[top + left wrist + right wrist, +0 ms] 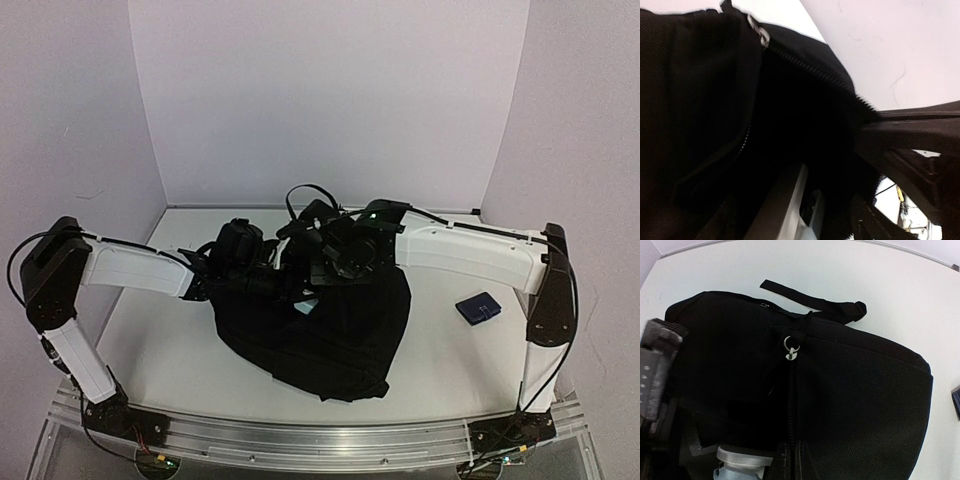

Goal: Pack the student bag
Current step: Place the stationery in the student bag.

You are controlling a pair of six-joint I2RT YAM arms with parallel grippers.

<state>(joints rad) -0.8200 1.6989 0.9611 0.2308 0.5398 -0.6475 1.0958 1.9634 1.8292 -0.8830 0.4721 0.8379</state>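
The student bag (340,335) is a large, soft black fabric backpack that lies slumped on the white table (450,370), directly under and in front of both grippers, its bulk spreading from their fingertips toward the arm bases. In the right wrist view its weave is plain and matte, with a black zipper (791,405) running straight away from the camera up to a small silver pull ring (790,348), and beyond that a flat black strap (810,302) lies across the bag's far edge on the table. The left wrist view is filled with the same black cloth at very close range, the zipper teeth and the silver ring (760,34) just ahead of the fingers. The left gripper (262,272) is buried against the bag's upper left edge, dark against dark, and its jaws are apart. The right gripper (322,268) meets the bag just beside it with its jaws together; whether cloth is pinched between them is hidden. The two wrists crowd each other over the bag's top. A small dark blue pouch (478,307) lies flat on the table well off to the right gripper's outer side, apart from the bag.
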